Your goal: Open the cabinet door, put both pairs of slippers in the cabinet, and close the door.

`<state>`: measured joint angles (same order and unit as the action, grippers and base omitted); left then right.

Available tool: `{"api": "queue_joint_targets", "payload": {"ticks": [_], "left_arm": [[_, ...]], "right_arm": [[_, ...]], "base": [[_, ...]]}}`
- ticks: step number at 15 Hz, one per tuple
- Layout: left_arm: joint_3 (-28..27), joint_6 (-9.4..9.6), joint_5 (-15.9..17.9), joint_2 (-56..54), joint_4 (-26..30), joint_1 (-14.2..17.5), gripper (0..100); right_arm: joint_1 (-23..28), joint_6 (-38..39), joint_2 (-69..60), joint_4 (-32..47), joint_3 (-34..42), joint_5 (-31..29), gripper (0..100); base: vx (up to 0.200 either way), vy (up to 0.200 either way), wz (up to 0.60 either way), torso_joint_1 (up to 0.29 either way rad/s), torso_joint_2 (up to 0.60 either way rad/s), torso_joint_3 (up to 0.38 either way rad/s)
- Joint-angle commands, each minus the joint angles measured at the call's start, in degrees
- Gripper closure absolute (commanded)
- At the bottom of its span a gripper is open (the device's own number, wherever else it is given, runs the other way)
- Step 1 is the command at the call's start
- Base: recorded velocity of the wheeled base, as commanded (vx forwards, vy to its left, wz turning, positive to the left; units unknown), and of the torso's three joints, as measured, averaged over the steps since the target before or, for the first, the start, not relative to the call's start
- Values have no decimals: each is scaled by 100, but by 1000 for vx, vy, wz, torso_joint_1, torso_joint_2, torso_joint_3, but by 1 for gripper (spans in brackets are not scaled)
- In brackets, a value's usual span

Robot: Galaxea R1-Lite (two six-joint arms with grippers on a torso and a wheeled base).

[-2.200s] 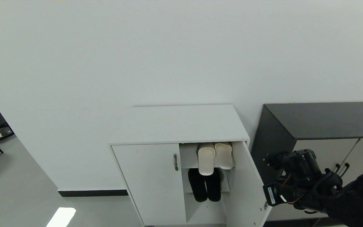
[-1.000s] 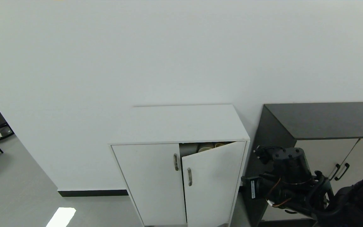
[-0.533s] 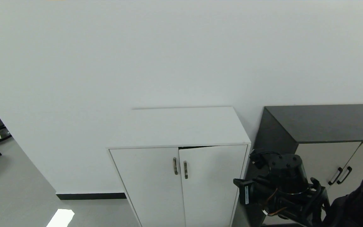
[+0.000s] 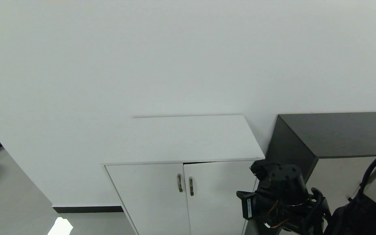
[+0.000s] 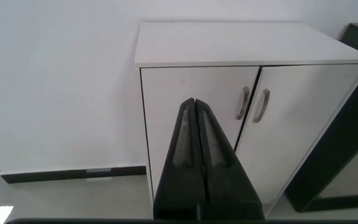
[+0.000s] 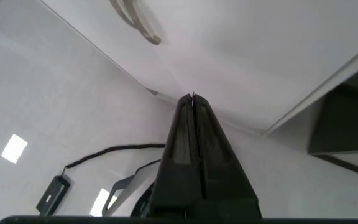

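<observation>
The left gripper hangs in front of the cabinet, facing its left door, fingers pressed together with nothing between them. Two handles sit side by side at the cabinet's middle. The right door lies almost flush, with a thin dark gap along its top edge. The right gripper, likewise closed and empty, points at that door's lower part. A dark sideboard stands just right of the cabinet.

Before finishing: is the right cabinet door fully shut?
Almost: the right door meets the left door, yet a thin dark gap shows along its top.
</observation>
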<state>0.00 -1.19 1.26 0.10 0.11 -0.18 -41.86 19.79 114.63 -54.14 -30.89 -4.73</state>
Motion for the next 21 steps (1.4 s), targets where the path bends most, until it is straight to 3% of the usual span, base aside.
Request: {"api": "queue_joint_targets", "payload": {"ticks": [1, 6, 12, 21], "left_arm": [[0, -4, 6, 8, -2, 1, 100], [0, -4, -3, 8, 7, 1, 100], [0, -4, -3, 8, -2, 1, 100], [0, -4, 6, 8, -2, 1, 100]], "right_arm": [[64, -10, 297, 0, -242, -10, 100], [574, -36, 991, 9, -1086, -19, 100], [829, -54, 1510, 26, -1833, -28, 100], [1005, -150, 1879, 53, -2360, -28, 100]], "base": [[0, 0, 0, 0, 0, 0], [0, 0, 0, 0, 0, 0], [0, 0, 0, 0, 0, 0], [0, 0, 0, 0, 0, 0]]}}
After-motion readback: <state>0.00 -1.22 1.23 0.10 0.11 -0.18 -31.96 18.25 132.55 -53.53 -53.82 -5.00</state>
